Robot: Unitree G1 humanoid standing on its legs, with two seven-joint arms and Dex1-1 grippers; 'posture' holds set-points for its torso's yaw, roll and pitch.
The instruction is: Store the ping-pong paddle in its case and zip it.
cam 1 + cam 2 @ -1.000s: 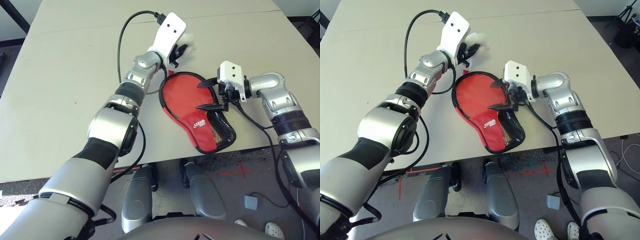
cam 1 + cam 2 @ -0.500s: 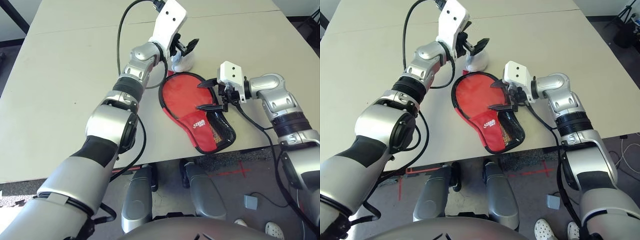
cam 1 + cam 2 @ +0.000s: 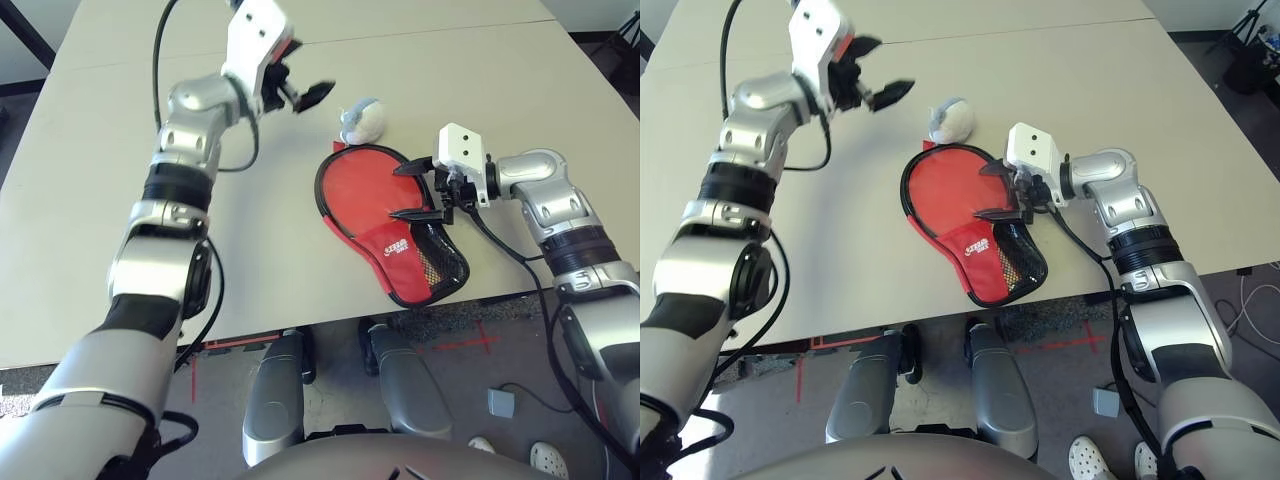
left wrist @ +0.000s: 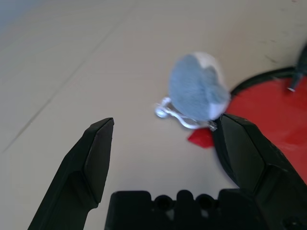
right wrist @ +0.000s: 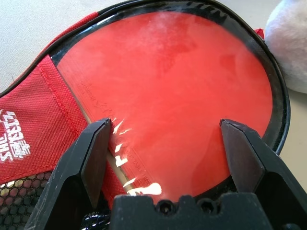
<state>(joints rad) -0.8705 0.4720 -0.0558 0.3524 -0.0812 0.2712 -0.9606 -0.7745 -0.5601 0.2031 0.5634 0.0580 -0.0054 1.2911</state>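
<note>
Nearest the robot, the case lies flat on the bench with the ping-pong paddle already inside, its red face showing through the clear plastic window. The right pincer hovers wide over it, holding nothing. Farther off, past a fuzzy ball, the left pincer hangs wide and empty. Zipping remains.

Left claw raised, fingers spread (wide apart); right claw gapes, lower.

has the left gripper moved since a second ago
Yes. The left gripper, open, has swung off the fuzzy ball toward the table's left side; the ball now sits clear beside the case.
</note>
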